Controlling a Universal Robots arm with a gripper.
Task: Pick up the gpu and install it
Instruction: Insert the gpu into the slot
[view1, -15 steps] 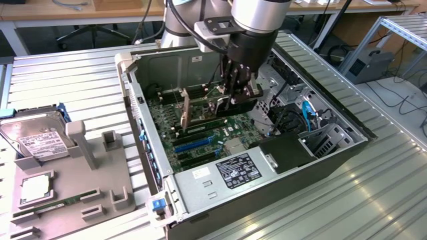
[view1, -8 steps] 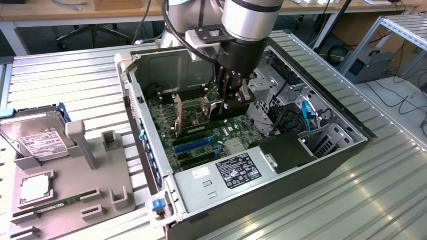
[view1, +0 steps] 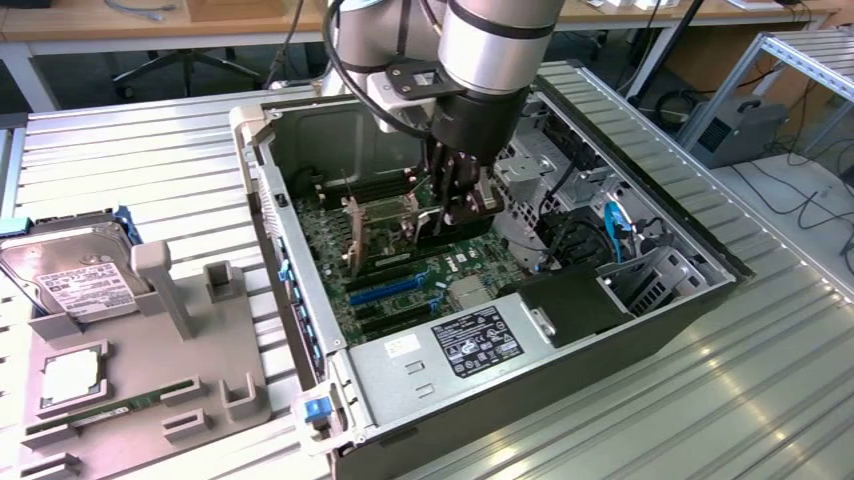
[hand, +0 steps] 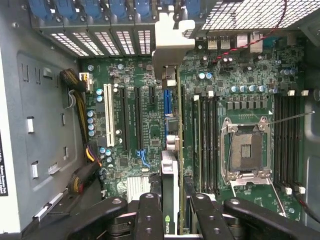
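Note:
My gripper (view1: 454, 205) reaches down into the open computer case (view1: 694, 290) and is shut on the gpu (view1: 400, 222). It holds the card upright on its edge just above the green motherboard (view1: 400, 285). In the wrist view the gpu (hand: 170, 175) is seen edge-on between my two black fingers (hand: 150, 215). Its silvery bracket (hand: 171, 42) is at the case's rear slot openings. The card runs in line with the blue slot (hand: 167, 102); whether it is seated I cannot tell.
The empty CPU socket (hand: 245, 150) and memory slots lie beside the card. The power supply (view1: 454, 350) fills the near end of the case. Outside, at the exterior view's left, a grey fixture (view1: 200, 350) carries a hard drive (view1: 74, 275) and a memory stick (view1: 94, 415).

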